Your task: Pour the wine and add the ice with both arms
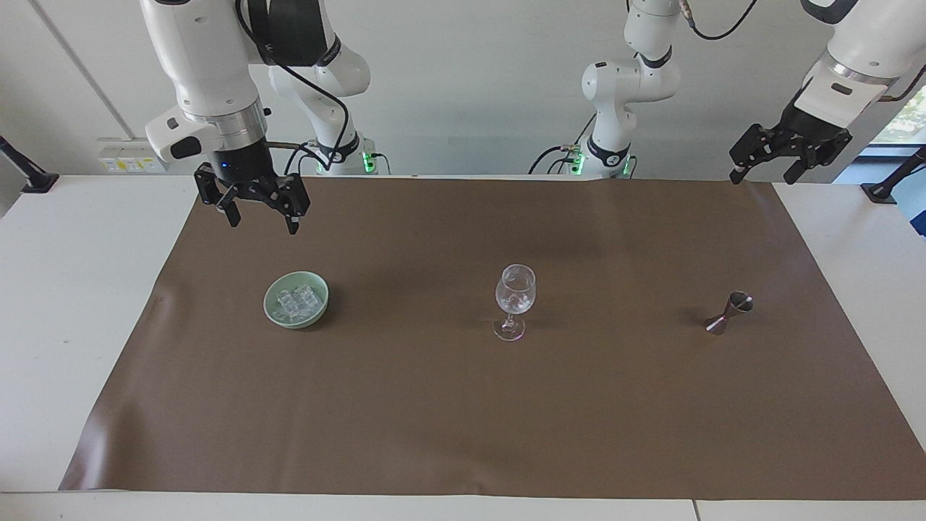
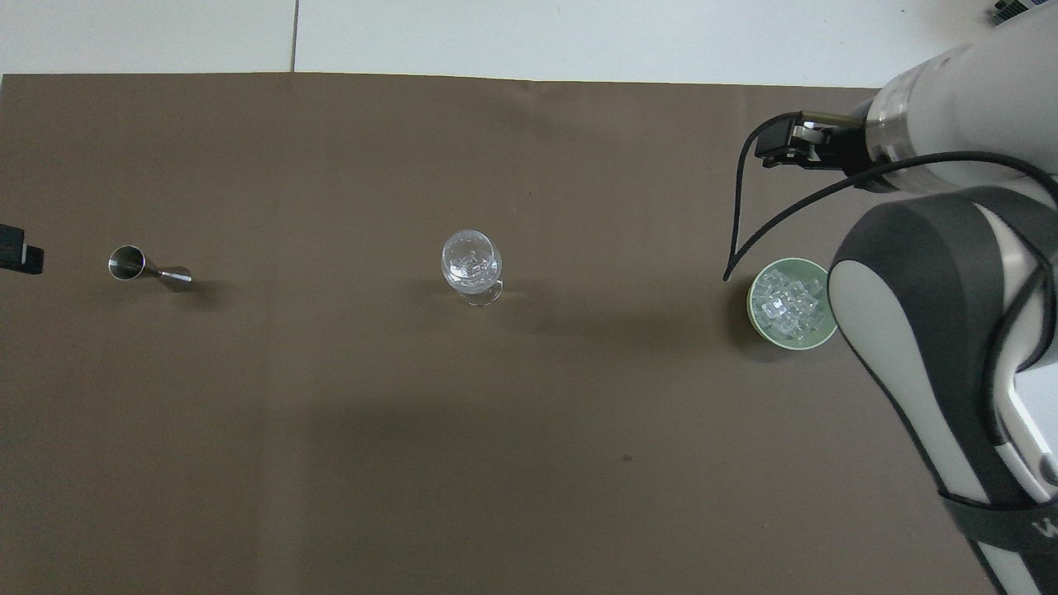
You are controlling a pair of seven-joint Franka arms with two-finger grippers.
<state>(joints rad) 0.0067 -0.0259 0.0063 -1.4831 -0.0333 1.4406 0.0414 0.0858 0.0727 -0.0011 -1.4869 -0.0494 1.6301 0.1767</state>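
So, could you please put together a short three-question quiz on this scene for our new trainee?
1. True or false: the ice lies in the pale green bowl.
2. Which thing stands between the bowl and the metal jigger on the brown mat?
A. a bottle
B. the wine glass
C. a spoon
3. Fill in: the right gripper, raised above the mat at the right arm's end, and the left gripper, raised at the left arm's end, both have their fingers ____ and hold nothing.

Key: 1 true; 2 B; 3 open.
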